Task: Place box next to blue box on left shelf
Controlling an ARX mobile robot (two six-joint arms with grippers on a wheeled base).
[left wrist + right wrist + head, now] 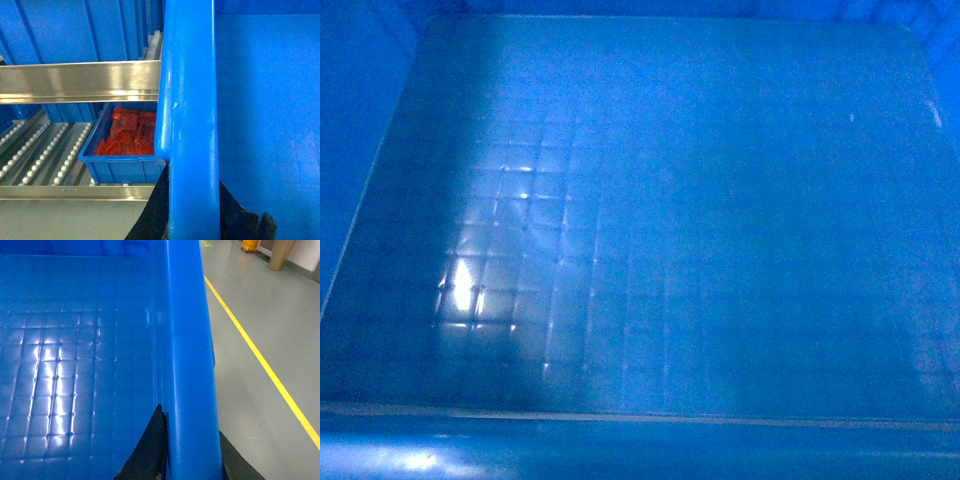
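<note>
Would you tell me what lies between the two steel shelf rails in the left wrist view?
In the left wrist view, a small blue bin of red packets sits on the roller tracks between them.

roller shelf (pixel 45 150) | red packets (pixel 127 134) | yellow floor line (pixel 260 360)

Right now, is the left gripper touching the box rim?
Touching. The left wrist view shows the left gripper with a dark finger on each side of the box rim, no gap visible.
</note>
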